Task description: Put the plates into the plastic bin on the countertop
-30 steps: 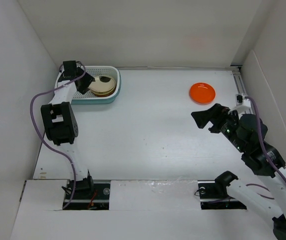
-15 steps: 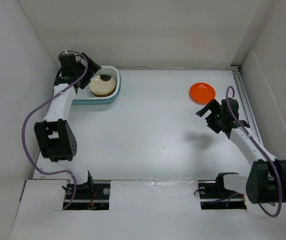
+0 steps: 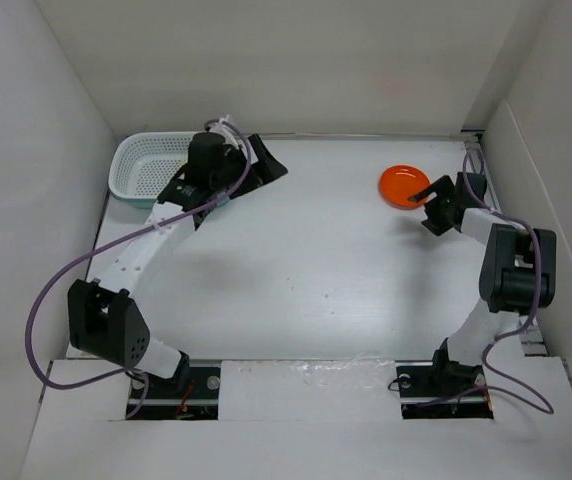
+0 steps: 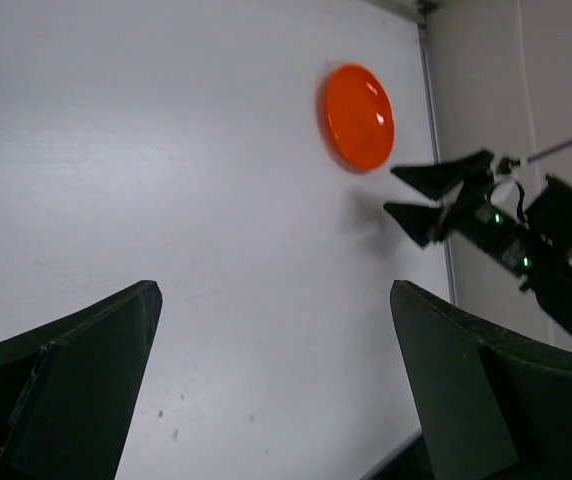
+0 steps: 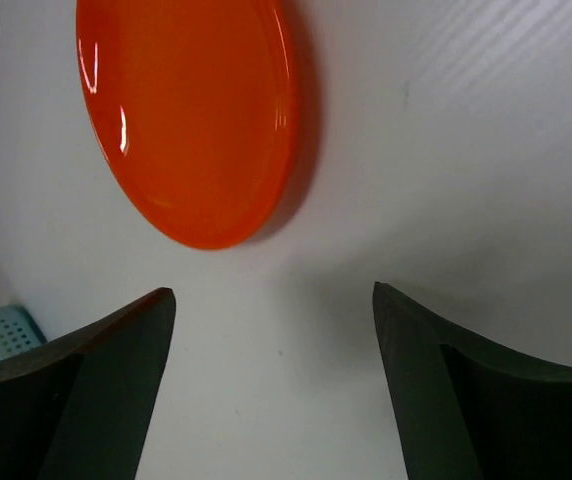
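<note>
Top view: shows the left gripper [image 3: 266, 163], fingers spread wide and empty, swung off the plastic bin [image 3: 141, 170] toward mid-desk after hovering over it a second earlier. Hides the bin's right end, and any plates there, behind the left arm [image 3: 156, 235]. Shows the right gripper [image 3: 428, 198], jaws apart and holding nothing, brought up just beside the one orange plate [image 3: 404, 185] lying flat on the desk [image 3: 316, 270] near the far right corner. Suggests one drop finished and the next pickup beginning. Leaves little room beside the right wall [image 3: 546, 130], but broad open desk between plate and bin for the carry.
</note>
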### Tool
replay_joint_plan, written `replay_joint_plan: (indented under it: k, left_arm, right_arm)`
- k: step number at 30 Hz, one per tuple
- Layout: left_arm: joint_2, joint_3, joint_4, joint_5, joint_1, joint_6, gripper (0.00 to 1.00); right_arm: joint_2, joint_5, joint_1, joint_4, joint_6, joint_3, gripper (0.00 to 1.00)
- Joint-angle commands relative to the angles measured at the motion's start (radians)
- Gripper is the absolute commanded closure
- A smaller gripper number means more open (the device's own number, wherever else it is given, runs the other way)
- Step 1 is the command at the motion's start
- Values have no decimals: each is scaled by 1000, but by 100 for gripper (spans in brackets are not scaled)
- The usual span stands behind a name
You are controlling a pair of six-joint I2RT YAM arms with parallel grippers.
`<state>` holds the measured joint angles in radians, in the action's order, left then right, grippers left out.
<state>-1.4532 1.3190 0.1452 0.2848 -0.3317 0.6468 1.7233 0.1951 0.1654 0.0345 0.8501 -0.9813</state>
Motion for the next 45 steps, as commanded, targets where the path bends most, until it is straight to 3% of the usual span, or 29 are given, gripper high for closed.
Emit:
replay_joint_plan:
  k: [1,5,6,9,11,13,14,18,26,36,41,45]
  left_arm:
    - [71,-30,-61,4,-90,-32,0]
    - [105,-95,-73,17,-112,-32,0]
    - [105,-104,-73,17,-112,-32,0]
    - [125,-113,-52,-12,-112,-44,0]
    - [125,-113,-42,-22,-112,-44,0]
    - [125,-113,-42,-22,-112,-44,0]
    - [125,-113,-42,-22,-112,-44,0]
    - [90,-113,-71,-1,-112,-44,0]
    - [-38,-66,-124,68,-112,-44,0]
    - [-133,-21,-116,-2,-112,-104,0]
    - [-133,-30,-96,-99,-112,-128,0]
    - [-154,-44,-98,-99,-112,-128,4]
  right_arm:
    - [91,59,16,-64,15,-106,15]
    - [208,60,25,-18,27,-212,38]
    - [246,60,25,-7,27,-223,38]
    - [294,60,25,4,37,-243,67]
    - [306,60,34,4,37,-254,73]
    - [329,60,34,39,37,-286,96]
    - [329,60,34,54,37,-298,100]
    - [288,50,5,64,4,-298,100]
    - [42,-54,-202,159,-80,-263,100]
    - [-37,137,-406,183,-102,-267,100]
    - [-76,247,-455,133,-82,-249,100]
    - [-85,310,-489,122,-82,-258,100]
